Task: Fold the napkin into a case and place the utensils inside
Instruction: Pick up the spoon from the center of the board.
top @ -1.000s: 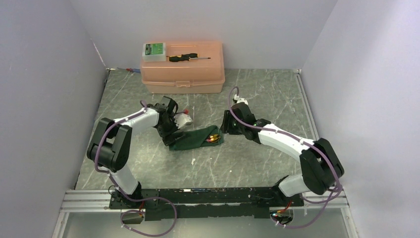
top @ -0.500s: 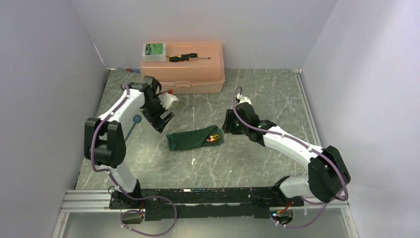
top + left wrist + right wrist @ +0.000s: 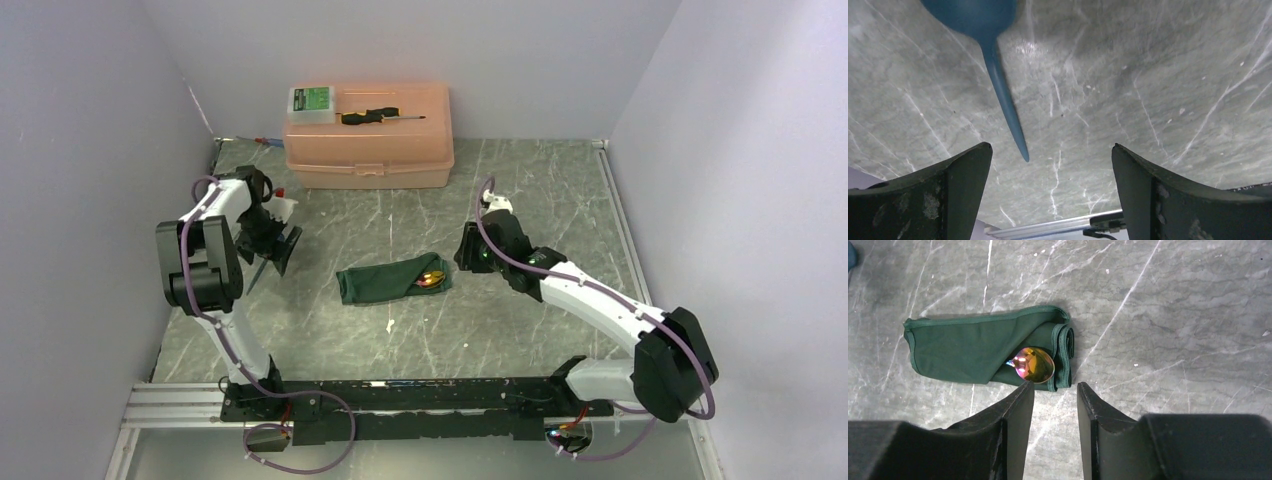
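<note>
The dark green napkin [image 3: 385, 282] [image 3: 983, 347] lies folded on the marble table. A utensil with a shiny gold head [image 3: 1033, 364] [image 3: 432, 279] pokes out of its right end, and the handle is hidden in the cloth. My right gripper [image 3: 1055, 384] [image 3: 466, 256] hovers just right of that end. Its jaws stand a narrow gap apart with nothing between them. My left gripper [image 3: 1052, 147] [image 3: 284, 246] is far off near the left wall, wide open and empty. Below it lies a blue spoon-shaped piece [image 3: 998, 75].
A peach plastic box [image 3: 368, 150] stands at the back, with a green-labelled packet [image 3: 311, 103] and a black-handled screwdriver [image 3: 380, 116] on its lid. A small white scrap [image 3: 390, 324] lies in front of the napkin. Walls close in on the left, right and back.
My left arm has swung from the napkin's left end back to the left wall. My right gripper has drawn slightly away from the napkin and its jaws have narrowed.
</note>
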`<action>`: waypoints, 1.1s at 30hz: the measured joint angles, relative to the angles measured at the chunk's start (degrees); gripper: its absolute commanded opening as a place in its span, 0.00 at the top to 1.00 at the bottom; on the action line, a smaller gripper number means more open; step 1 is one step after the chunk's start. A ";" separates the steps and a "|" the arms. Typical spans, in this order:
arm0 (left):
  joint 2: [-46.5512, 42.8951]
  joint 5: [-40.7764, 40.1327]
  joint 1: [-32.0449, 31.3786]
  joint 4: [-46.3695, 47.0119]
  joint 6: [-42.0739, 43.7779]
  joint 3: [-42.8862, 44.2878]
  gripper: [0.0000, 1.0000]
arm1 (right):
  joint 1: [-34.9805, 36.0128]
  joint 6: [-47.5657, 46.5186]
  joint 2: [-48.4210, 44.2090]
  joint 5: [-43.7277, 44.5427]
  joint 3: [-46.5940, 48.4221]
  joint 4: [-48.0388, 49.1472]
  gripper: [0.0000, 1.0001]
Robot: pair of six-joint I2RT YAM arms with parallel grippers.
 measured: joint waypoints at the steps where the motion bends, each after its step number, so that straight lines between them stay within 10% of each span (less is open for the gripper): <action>1: 0.00 -0.26 -0.28 0.90 -0.22 -0.26 0.05 | 0.00 0.04 -0.35 -0.02 -0.35 0.02 0.62; 22: 0.57 -2.78 -1.42 12.94 -0.39 -7.21 0.23 | 0.00 0.28 -1.92 -1.46 -1.38 2.40 0.85; 27: -1.88 -2.67 -2.69 15.47 -0.98 -10.32 0.93 | 0.02 0.31 -1.07 -1.77 -1.38 2.36 0.85; 33: -3.78 -4.00 -4.81 17.79 -0.63 -12.87 0.97 | 0.00 0.48 -0.87 -1.79 -1.09 2.32 0.86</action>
